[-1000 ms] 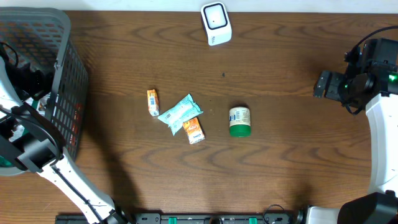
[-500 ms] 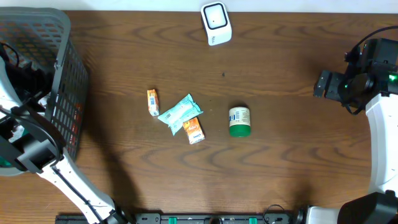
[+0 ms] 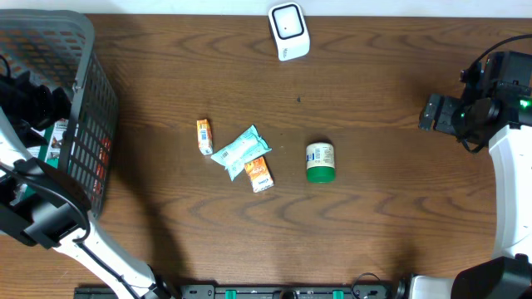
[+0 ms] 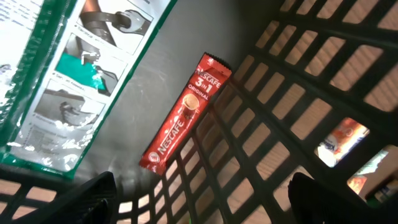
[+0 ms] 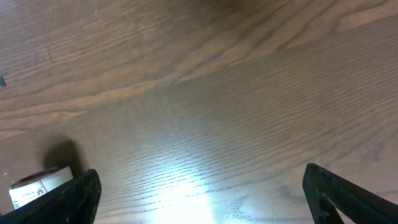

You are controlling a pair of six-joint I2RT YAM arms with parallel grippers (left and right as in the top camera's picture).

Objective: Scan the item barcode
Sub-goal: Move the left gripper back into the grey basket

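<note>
Scanner (image 3: pixel 288 31) stands, seen from overhead, at the table's (image 3: pixel 399 224) far edge; jar (image 3: pixel 320 162) and packets (image 3: pixel 241 152) lie mid-table, labels too small to read. Left wrist: left gripper (image 4: pixel 202 205) gapes empty inside basket (image 4: pixel 298 93) above "NESCAFÉ 3in1 Original" sachet (image 4: pixel 185 112). Right wrist: right gripper (image 5: pixel 199 202) wide, empty; jar cut off.

Red sachet (image 4: pixel 185 112); grey lattice basket (image 3: pixel 98 116); green-capped jar (image 3: pixel 320 161); brown woodgrain table (image 3: pixel 391 224).

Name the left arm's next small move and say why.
Probably lift the left gripper out of the basket and toward the table. Its jaws stand open and empty above the Nescafe sachet lying inside, while the teal packet and green-lidded jar lie outside.
</note>
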